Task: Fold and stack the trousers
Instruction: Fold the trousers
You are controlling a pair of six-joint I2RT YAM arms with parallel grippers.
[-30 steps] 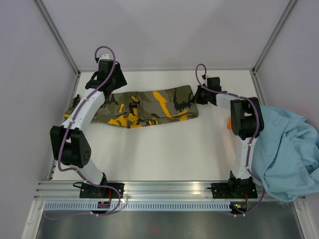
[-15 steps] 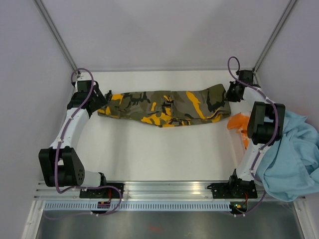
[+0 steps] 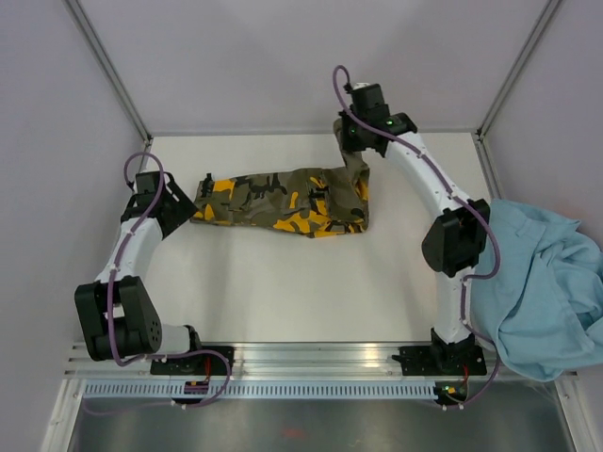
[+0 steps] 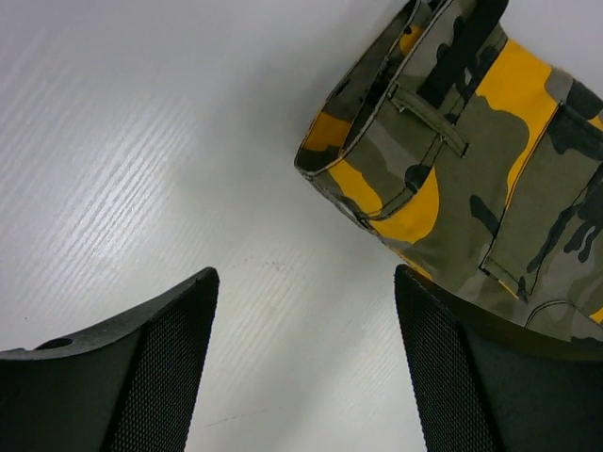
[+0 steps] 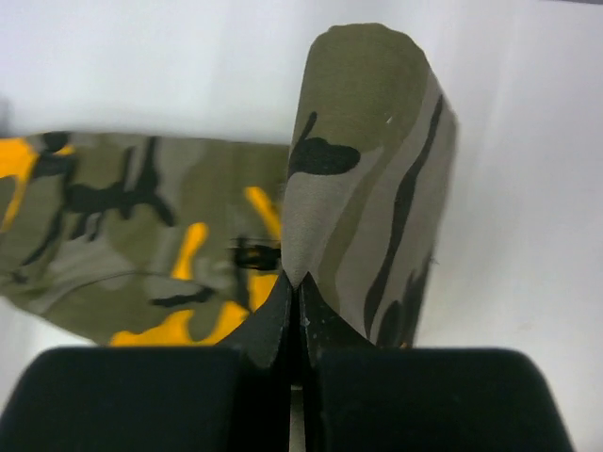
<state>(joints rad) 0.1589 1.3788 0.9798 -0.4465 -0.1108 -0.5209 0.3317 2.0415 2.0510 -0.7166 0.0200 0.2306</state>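
One fold appears to be just getting under way, and nothing is looking finished yet. The trousers (image 3: 283,200) are lying in a long band across the far half of the table (image 3: 283,301), with the waistband end toward the left and the right end hanging lifted off the surface. Judging from this, the first end-to-end fold is being made, leaving any further folds and the stacking to do.

The right gripper (image 3: 350,141) is pinching that raised end. In the right wrist view its jaws are sitting closed together on a ridge of camouflage cloth that is standing up above them.

The left gripper (image 3: 177,202) is hovering just beside the waistband end, its jaws spread wide and gripping nothing. The left wrist view is showing bare table between the fingers (image 4: 179,358), with the cloth's edge running close by the right-hand one.

A light-blue garment (image 3: 537,282) is lying heaped off to the right, apart from the trousers.
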